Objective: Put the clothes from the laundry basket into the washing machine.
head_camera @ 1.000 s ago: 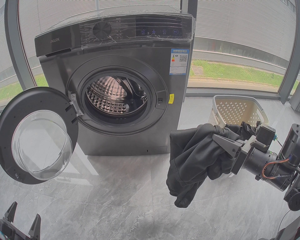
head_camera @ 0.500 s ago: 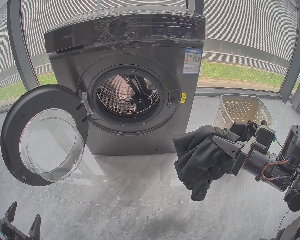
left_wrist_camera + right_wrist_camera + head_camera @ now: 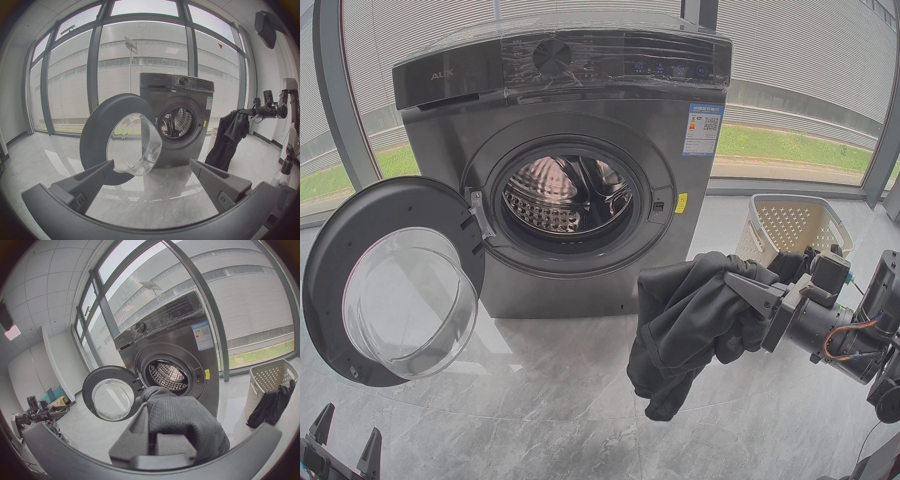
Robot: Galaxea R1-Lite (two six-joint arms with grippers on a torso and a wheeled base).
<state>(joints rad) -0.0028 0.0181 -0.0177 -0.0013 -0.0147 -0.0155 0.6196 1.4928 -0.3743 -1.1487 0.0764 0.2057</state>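
Observation:
A dark grey garment (image 3: 681, 325) hangs above the floor from my right gripper (image 3: 747, 289), which is shut on its upper fold to the right of the washing machine (image 3: 575, 125). The machine's round door (image 3: 394, 281) stands swung open to the left and the steel drum (image 3: 569, 197) shows inside. The cream laundry basket (image 3: 800, 228) sits behind my right arm; a dark cloth (image 3: 272, 405) drapes over its rim. The held garment (image 3: 184, 418) partly covers the right gripper's fingers in the right wrist view. My left gripper (image 3: 150, 175) is open low at the left, facing the machine (image 3: 178, 115).
Tall windows with dark frames (image 3: 331, 94) stand behind the machine. Grey marble floor (image 3: 519, 400) lies open between me and the machine. The open door sticks out over the floor at the left.
The camera has moved: the whole picture shifted right and the machine looks nearer. The hanging garment swung and now hangs lower and straighter. The right gripper keeps its hold.

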